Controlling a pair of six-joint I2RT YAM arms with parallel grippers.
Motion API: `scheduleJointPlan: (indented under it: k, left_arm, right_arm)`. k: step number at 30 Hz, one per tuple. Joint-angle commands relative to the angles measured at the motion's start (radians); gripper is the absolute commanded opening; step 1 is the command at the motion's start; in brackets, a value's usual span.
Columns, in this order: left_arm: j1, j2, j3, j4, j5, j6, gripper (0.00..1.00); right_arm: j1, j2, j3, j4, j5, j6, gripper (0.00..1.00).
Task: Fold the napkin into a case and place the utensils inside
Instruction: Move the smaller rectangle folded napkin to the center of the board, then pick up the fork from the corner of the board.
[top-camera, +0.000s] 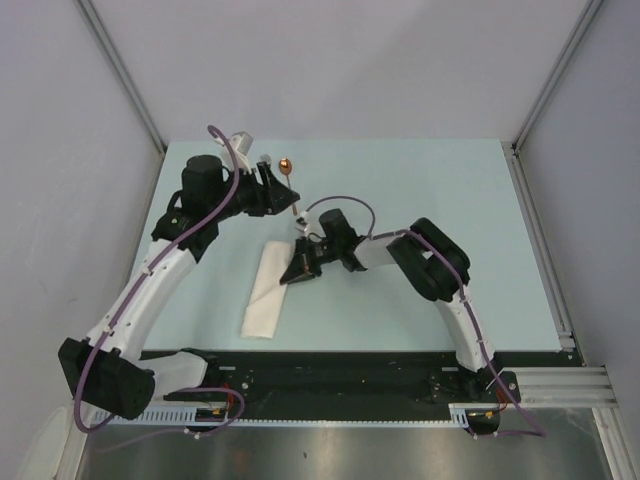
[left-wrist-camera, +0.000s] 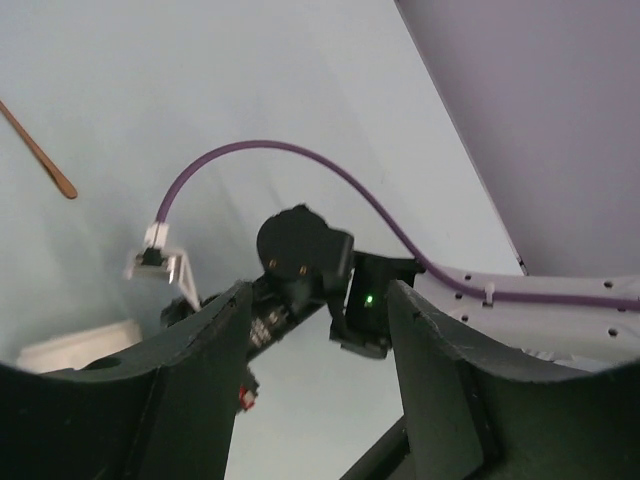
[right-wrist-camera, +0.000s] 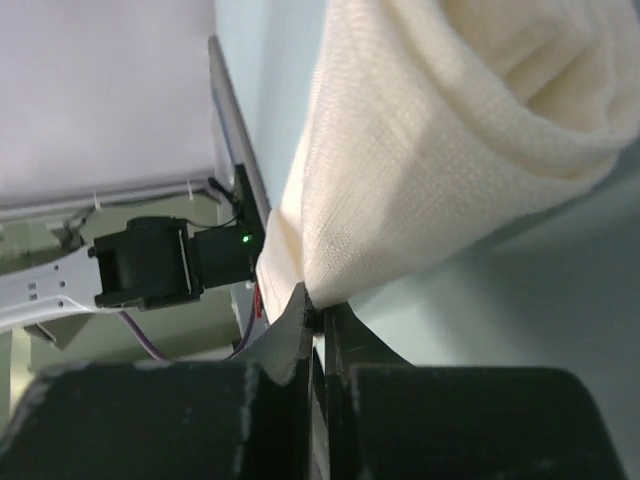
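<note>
Our napkin (top-camera: 268, 292) lies as a folded strip on the worktop (top-camera: 430, 190), and the right claw (right-wrist-camera: 318, 312) is clamped on the cloth midway along its right long edge. The left claw (left-wrist-camera: 318, 300) hovers apart and empty near the spoon (top-camera: 286, 166). We judge the folding step is in hand; next, that edge needs laying over squarely.
</note>
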Motion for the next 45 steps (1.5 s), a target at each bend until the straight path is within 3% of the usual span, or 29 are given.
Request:
scheduleJointPlan:
  k: [1, 12, 14, 15, 16, 20, 23, 26, 31, 34, 38, 41, 45]
  left_arm:
    - [0.017, -0.054, -0.024, -0.035, -0.033, 0.039, 0.63]
    - [0.053, 0.007, -0.056, 0.032, -0.005, -0.031, 0.64]
    - [0.057, 0.046, -0.044, 0.047, -0.005, -0.057, 0.68]
    - [0.060, 0.062, -0.039, 0.060, -0.005, -0.085, 0.78]
    - [0.062, 0.076, -0.032, 0.072, -0.016, -0.096, 0.96]
    - [0.068, 0.208, 0.014, 0.090, -0.096, -0.116, 0.95]
    - [0.069, 0.317, 0.057, 0.133, -0.226, -0.099, 0.89]
    - [0.063, 0.484, 0.191, 0.068, -0.402, -0.079, 0.77]
    - [0.045, 0.739, 0.462, -0.032, -0.626, -0.126, 0.75]
    - [0.045, 0.866, 0.588, -0.037, -0.698, -0.163, 0.78]
    - [0.049, 1.041, 0.852, -0.172, -0.833, -0.217, 0.79]
    - [0.075, 1.139, 0.970, -0.170, -0.831, -0.255, 0.81]
    - [0.105, 1.185, 0.976, -0.115, -0.789, -0.364, 0.82]
  right_arm:
    - [0.087, 0.059, 0.112, 0.103, 0.000, 0.075, 0.00]
    - [0.069, 0.152, 0.263, -0.047, -0.032, -0.018, 0.01]
    - [0.058, 0.148, 0.263, -0.065, -0.036, -0.029, 0.18]
    - [0.052, 0.136, 0.251, -0.076, -0.020, -0.049, 0.34]
    - [0.044, 0.119, 0.241, -0.087, -0.019, -0.057, 0.39]
    - [-0.023, -0.039, 0.146, -0.153, -0.006, -0.092, 0.52]
    - [-0.091, -0.154, 0.100, -0.365, 0.041, -0.233, 0.62]
    - [-0.178, -0.254, 0.048, -0.537, 0.116, -0.328, 0.64]
    - [-0.307, -0.378, -0.065, -0.612, 0.223, -0.393, 0.66]
    - [-0.341, -0.360, -0.026, -0.671, 0.289, -0.436, 0.69]
    - [-0.348, -0.345, 0.000, -0.696, 0.299, -0.453, 0.70]
    - [-0.356, -0.371, -0.033, -0.644, 0.265, -0.447, 0.70]
    - [-0.371, -0.400, -0.084, -0.595, 0.244, -0.428, 0.70]
